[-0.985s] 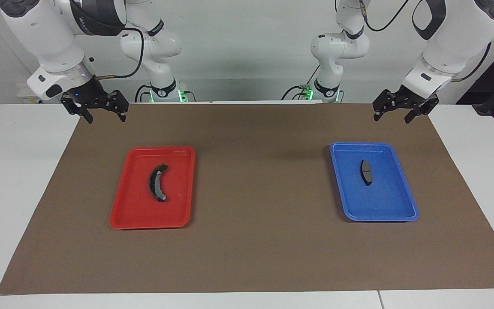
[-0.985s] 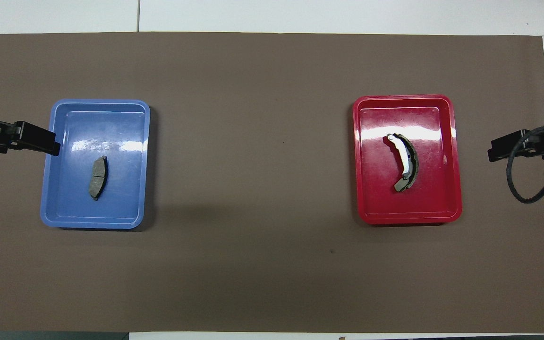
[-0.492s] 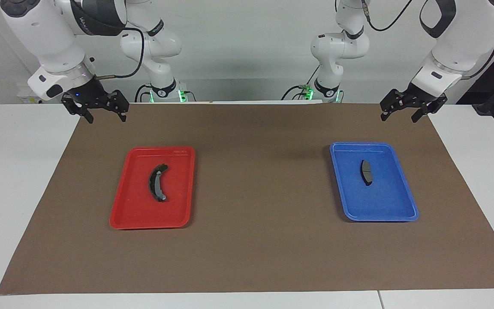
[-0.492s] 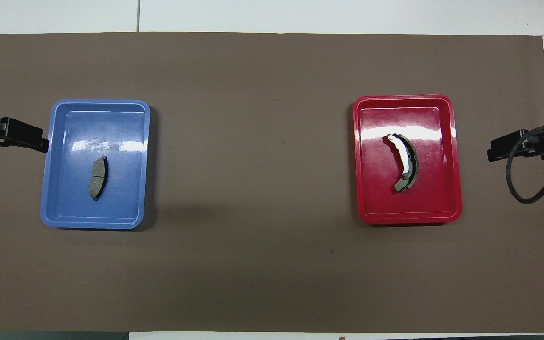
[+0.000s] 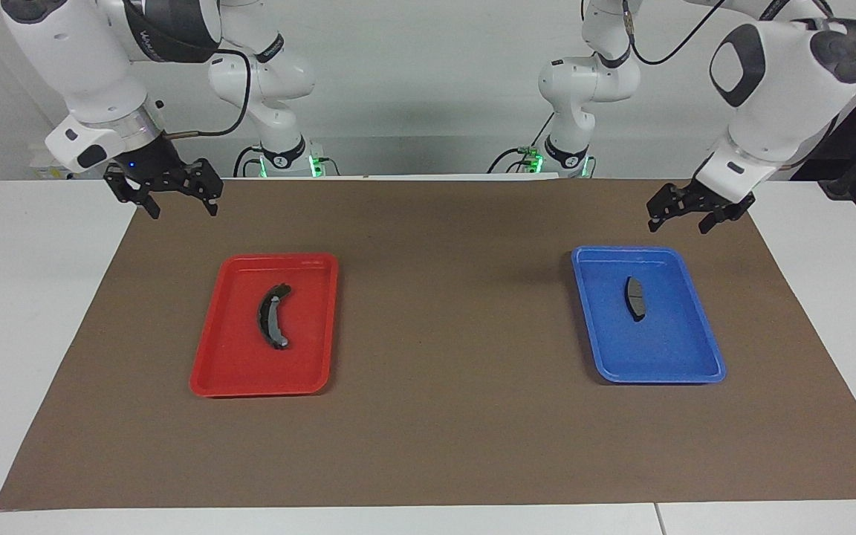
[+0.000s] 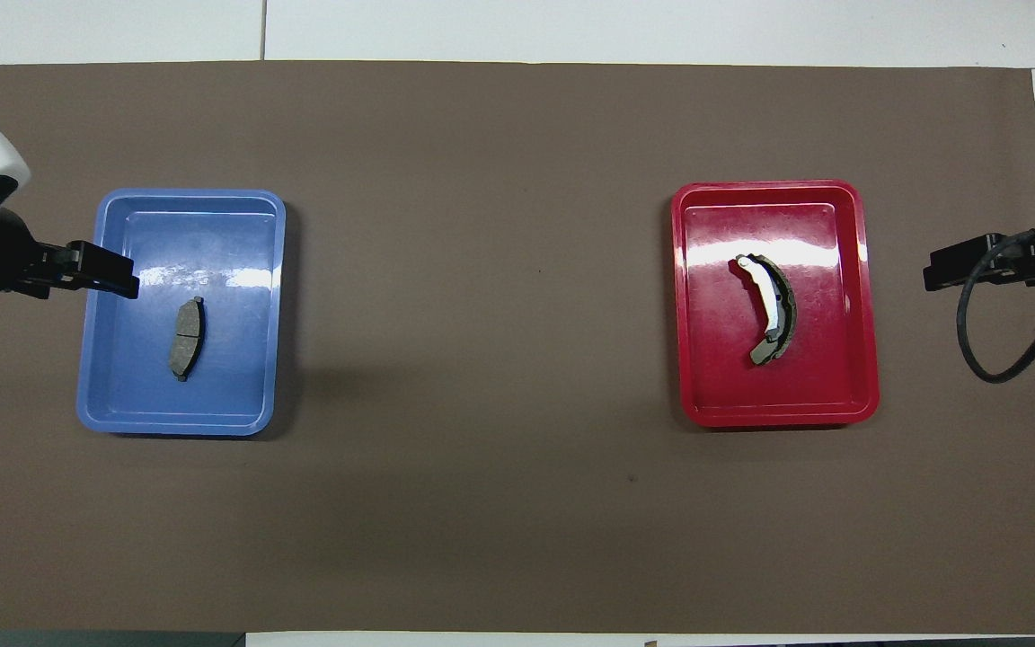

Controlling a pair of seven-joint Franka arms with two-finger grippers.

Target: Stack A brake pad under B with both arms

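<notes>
The A brake pad (image 5: 634,298), short, grey and lens-shaped, lies flat in the blue tray (image 5: 666,349); it also shows in the overhead view (image 6: 186,338). B (image 5: 272,316), the long black crescent with a grey inner face, lies in the red tray (image 5: 242,364); it also shows in the overhead view (image 6: 774,310). My left gripper (image 5: 678,221) hangs open and empty in the air over the blue tray's rim, apart from the pad; in the overhead view (image 6: 118,280) its tip covers that rim. My right gripper (image 5: 183,208) waits open and empty over the mat's edge, away from the red tray.
A brown mat (image 5: 443,416) covers the table between the two trays. The blue tray (image 6: 230,377) stands toward the left arm's end, the red tray (image 6: 724,377) toward the right arm's end. A black cable (image 6: 976,350) loops from the right wrist.
My left gripper drew back from the blue tray, then came down and over its rim. My right gripper has barely moved. Both pads lie still.
</notes>
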